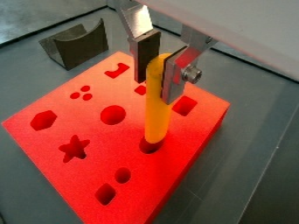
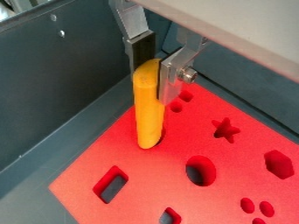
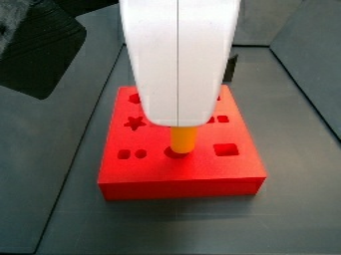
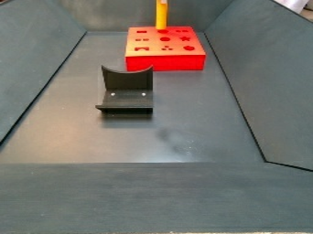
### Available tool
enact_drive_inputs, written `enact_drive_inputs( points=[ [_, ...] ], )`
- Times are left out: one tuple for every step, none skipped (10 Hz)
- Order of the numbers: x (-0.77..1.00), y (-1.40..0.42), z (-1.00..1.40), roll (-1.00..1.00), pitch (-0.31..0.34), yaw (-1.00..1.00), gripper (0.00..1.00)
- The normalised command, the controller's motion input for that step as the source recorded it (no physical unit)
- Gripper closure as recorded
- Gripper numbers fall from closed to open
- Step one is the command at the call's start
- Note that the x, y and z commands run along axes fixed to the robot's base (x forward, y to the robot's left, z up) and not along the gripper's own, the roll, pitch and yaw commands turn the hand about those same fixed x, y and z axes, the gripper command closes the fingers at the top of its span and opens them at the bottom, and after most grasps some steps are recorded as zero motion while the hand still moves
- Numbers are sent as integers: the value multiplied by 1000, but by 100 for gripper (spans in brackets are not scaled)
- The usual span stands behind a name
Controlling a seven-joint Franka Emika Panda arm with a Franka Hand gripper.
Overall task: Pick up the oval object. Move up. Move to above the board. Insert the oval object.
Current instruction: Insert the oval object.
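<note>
**Peg held just above its slot, fingers at its top**

While the slim orange-yellow oval peg (image 1: 156,109) hangs upright with its lower end just above a cut-out of the thick bright red board (image 1: 70,179), the gripper (image 1: 156,63) sits directly above it, its flat silver fingers (image 1: 177,73) closed narrowly on the peg's upper part. Both wrist views show the dark pads pressed to opposite faces of the peg (image 2: 147,105), with no gap to be seen. In a side view the white gripper body hides the grasp, and only the peg's lower end (image 3: 181,140) shows just above the board (image 3: 180,183) near its middle. How far the peg hangs above the hole cannot be told.

By its look the peg is rigid, smooth and light, likely plastic or wood. Its glossy sides may slip under a loose pinch, so a hold on the flatter faces near the top, as now, seems soundest and keeps the fingers clear of the board.

Apart on the floor lies the dark grey U-shaped block (image 4: 124,90), well away from the board (image 4: 166,47).
</note>
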Motion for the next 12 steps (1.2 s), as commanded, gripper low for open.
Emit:
enact_drive_inputs(
  points=[
    [0,0,0,4,4,-63,100],
    [14,0,0,0,1,-31,100],
    [0,0,-60,0,0,0,100],
    [0,0,-326,-39,0,0,100],
    [0,0,-351,-20,0,0,100],
    [0,0,-309,-10,0,0,100],
    [0,0,-251,-19,0,0,100],
    [0,-3,-326,-27,0,0,100],
    [0,0,-294,-74,0,-9,100],
    [-69,0,-197,-110,0,-91,100],
    [-86,0,-163,-127,0,-97,100],
    [-71,0,-134,-181,-9,-89,100]
  ],
)
